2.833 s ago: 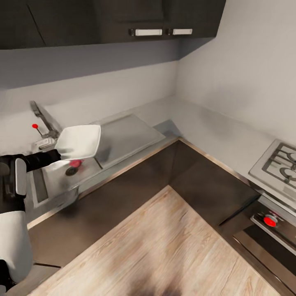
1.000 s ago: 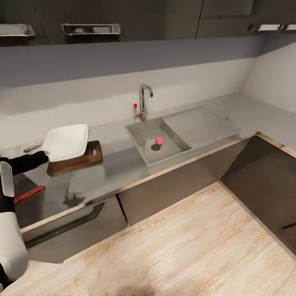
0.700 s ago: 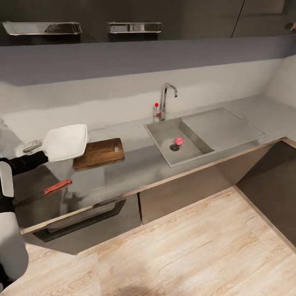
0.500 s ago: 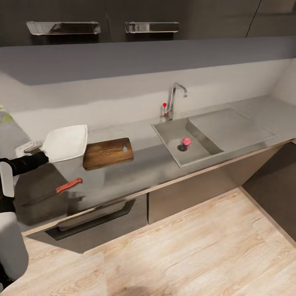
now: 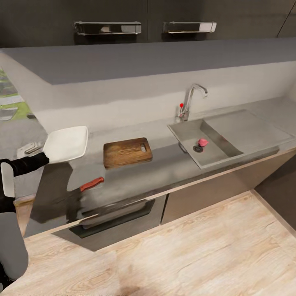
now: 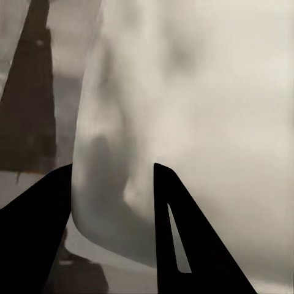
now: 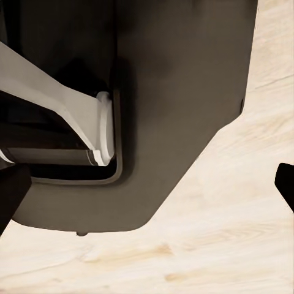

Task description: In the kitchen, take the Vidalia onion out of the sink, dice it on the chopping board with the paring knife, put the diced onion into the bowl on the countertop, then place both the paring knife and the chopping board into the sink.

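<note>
- Clamped on the bowl [image 5: 65, 144], the left gripper [image 5: 41, 158] carries it by one rim edge, out past its fingertips and above the left end of the countertop [image 5: 164, 162]. Beyond the held dish, the chopping board [image 5: 127, 152] lies flat; the paring knife [image 5: 91, 184] lies nearer the counter's front edge, apart from the board. Farther along, the Vidalia onion [image 5: 202, 142] sits in the sink [image 5: 213, 142] by the drain, the tap [image 5: 191, 100] behind it.
- Left wrist view: both dark fingers [image 6: 190, 245] straddle the white rim, jaws narrow on it. Risk, I'd say: such an edge grip could let the dish tilt or slip if it is set down fast.
- Right wrist view: a dark fingertip [image 7: 285, 184] at each edge, nothing between them, so the right gripper [image 7: 147, 196] is spread wide and empty, pointing at the robot's base [image 7: 177, 110] and wood floor [image 7: 214, 245].
- Nothing blocks the open counter beside the board.
</note>
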`<state>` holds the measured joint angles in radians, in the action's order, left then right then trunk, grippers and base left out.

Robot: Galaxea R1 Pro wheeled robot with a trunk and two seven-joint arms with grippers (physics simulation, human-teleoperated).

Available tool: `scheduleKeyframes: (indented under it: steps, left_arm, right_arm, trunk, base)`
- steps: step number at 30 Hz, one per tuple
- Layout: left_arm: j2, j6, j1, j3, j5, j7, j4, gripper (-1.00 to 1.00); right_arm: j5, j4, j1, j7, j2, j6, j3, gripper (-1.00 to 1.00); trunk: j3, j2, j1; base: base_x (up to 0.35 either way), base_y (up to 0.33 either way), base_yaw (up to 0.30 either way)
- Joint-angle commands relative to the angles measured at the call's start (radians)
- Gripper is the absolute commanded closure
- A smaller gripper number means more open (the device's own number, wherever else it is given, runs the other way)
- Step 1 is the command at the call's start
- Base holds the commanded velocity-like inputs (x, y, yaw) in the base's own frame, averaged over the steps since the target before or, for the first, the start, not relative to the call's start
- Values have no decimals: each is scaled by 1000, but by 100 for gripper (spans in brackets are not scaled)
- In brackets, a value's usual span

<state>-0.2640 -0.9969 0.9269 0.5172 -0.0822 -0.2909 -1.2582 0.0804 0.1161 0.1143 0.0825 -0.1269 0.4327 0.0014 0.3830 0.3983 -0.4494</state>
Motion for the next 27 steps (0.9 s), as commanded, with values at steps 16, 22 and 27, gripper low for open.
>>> scheduleKeyframes:
  steps: [16, 22, 27]
  left_arm:
    - [5, -5, 1, 0, -10, 2, 21, 100]
    - [6, -5, 1, 0, -10, 2, 31, 100]
    - [6, -5, 1, 0, -10, 2, 37, 100]
  right_arm:
    - [9, 2, 1, 8, 0, 0, 0, -100]
    - [9, 2, 1, 8, 0, 0, 1, -100]
    - [9, 2, 1, 8, -1, 0, 1, -100]
  trunk:
    - [1, 2, -1]
    - [1, 2, -1]
    - [1, 2, -1]
  base:
    - [0, 12, 193]
    - [0, -88, 5]
    - [0, -60, 0]
